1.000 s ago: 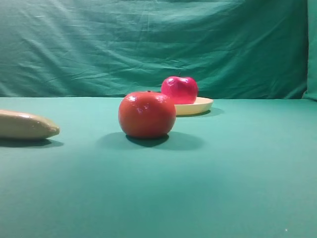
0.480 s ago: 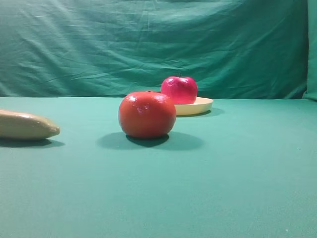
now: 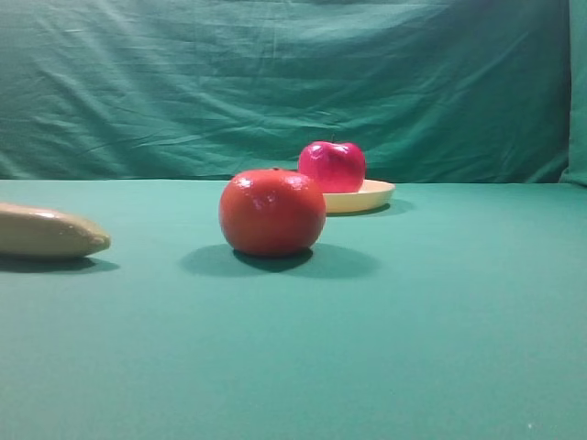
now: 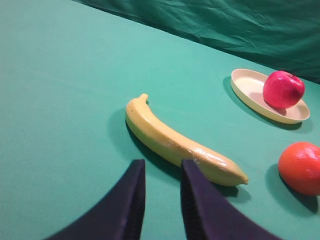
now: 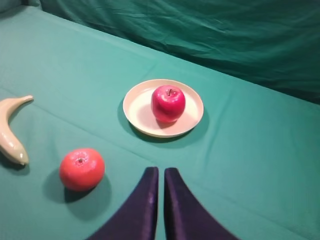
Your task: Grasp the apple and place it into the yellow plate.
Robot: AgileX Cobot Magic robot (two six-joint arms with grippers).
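Apple sits upright inside the yellow plate, resting on the plate's floor slightly toward its far right side in the right wrist view, its thin stem pointing up. In the exterior high view the apple shows above the plate's rim, partly hidden by the orange-red fruit standing nearer the camera on the green cloth. Compared with the pictures from a second and half a second earlier, nothing has shifted: apple, plate, orange-red fruit and the banana at the left edge lie exactly where they were. The right gripper hangs well clear of the plate, its two dark fingers pressed together with only a hairline between them, holding nothing. The left gripper hovers just beside the banana, its jaws a narrow gap apart with bare cloth between them, gripping nothing. The orange-red fruit sits between the banana's tip and the plate.
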